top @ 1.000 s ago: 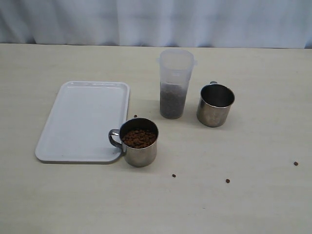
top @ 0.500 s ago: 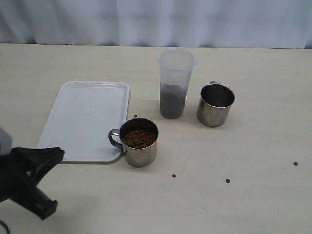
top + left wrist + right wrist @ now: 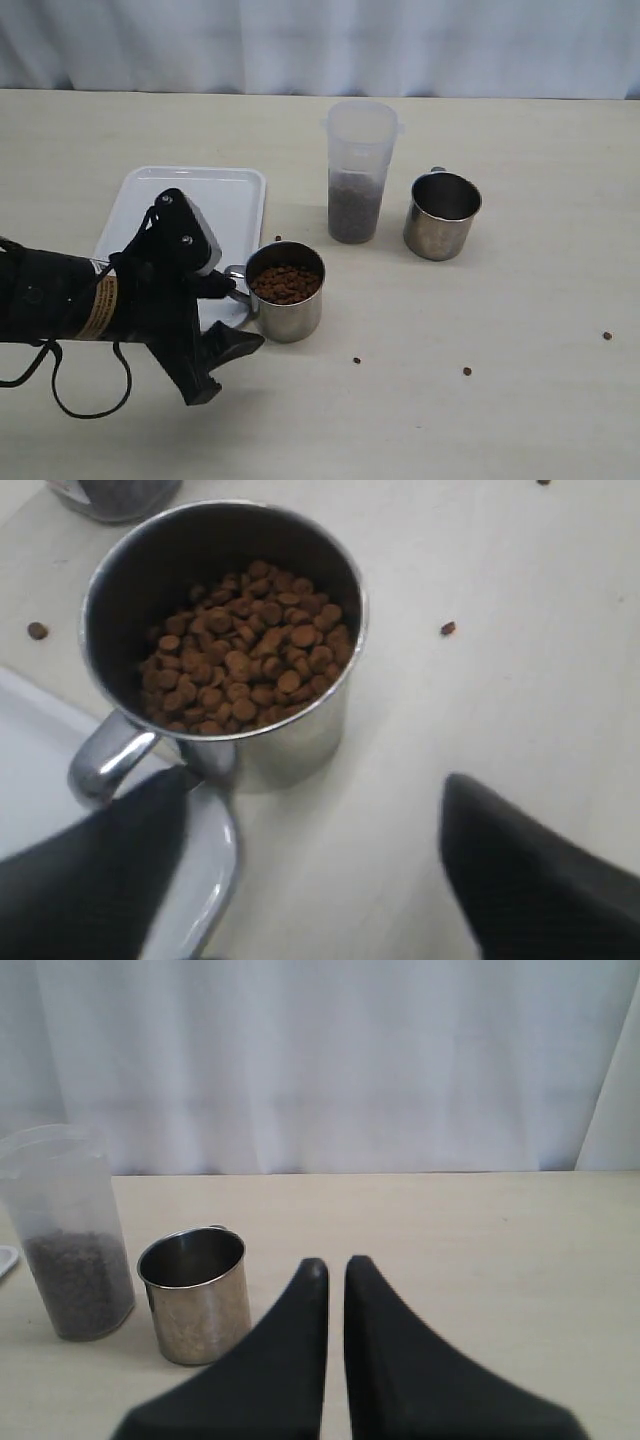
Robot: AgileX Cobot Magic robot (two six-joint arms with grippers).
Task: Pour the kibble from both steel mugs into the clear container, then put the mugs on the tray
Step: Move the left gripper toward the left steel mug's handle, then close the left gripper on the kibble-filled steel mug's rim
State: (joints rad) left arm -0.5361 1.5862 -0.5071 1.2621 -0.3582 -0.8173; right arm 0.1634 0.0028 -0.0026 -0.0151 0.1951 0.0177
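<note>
We see our left pincer (image 3: 245,315) spread wide and gripping nothing at the mug (image 3: 286,293) partly filled with kibble (image 3: 286,284). One jaw is by the handle over the tray (image 3: 200,195) corner, the other is off the mug's front and not touching, and the arm blocks our view of the tray's front part. The container (image 3: 357,170), roughly half full, stands behind that mug on the counter (image 3: 520,290), with the empty mug (image 3: 441,215) just to its right and loose pellets (image 3: 466,371) scattered in front. Our right pincer (image 3: 335,1265) hangs clear of both, jaws nearly together on nothing.
</note>
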